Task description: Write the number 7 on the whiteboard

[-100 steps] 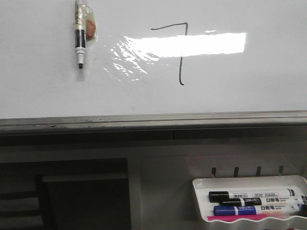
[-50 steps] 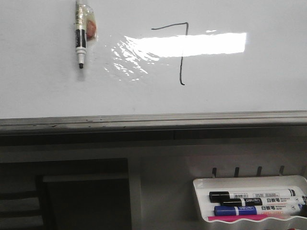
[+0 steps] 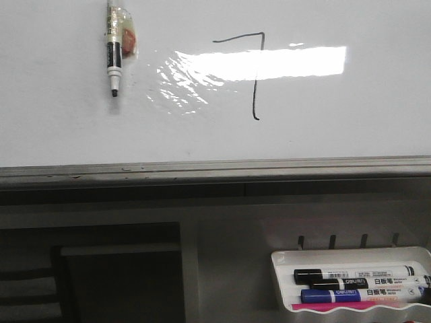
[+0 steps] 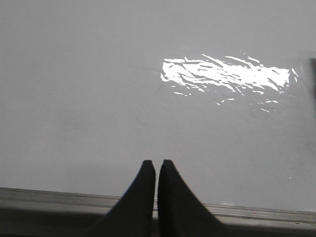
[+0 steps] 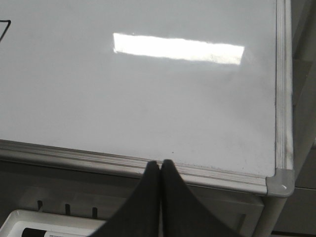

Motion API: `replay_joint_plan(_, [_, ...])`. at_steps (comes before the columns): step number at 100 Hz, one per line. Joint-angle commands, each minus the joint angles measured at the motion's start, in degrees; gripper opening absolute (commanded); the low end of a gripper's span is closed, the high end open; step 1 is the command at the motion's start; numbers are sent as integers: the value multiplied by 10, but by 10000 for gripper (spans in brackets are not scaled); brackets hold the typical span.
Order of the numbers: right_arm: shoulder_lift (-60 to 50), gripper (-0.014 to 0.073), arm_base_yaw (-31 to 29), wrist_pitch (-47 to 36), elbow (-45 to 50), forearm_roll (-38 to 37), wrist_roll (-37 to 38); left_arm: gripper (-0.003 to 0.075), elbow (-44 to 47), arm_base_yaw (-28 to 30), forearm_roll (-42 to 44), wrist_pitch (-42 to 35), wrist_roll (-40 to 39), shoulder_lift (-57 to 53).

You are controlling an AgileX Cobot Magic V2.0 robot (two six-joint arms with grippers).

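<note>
One thin black number 7 (image 3: 250, 70), glossy whiteboard (image 3: 337, 128)

black-and-white marker (image 3: 113, 57) hangs upright near the top left of the front view, cap off, dark tip pointing down, with a clear wrap holding something reddish (image 3: 128, 38) just beside its barrel. white plastic marker tray (image 3: 281, 276) sits low right under four small hooks (image 3: 347, 240). tray holds two black-capped markers (image 3: 353, 274), a blue-capped one (image 3: 360, 295) and a pink strip (image 3: 350, 305) along its front. dark recessed opening (image 3: 118, 276) low left. tray corner (image 5: 19, 219) also shows in the right wrist view.
</note>
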Motion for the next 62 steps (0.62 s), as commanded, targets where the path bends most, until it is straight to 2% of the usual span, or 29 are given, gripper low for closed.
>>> replay_joint_plan(1, [-13,-64,1,-38,18,-8,1,-20,20,-6,-5,-40,-1,-17])
replay_joint_plan(62, [-13,-64,1,-44,18,-8,1,-20,20,-6,-5,-40,-1,-17])
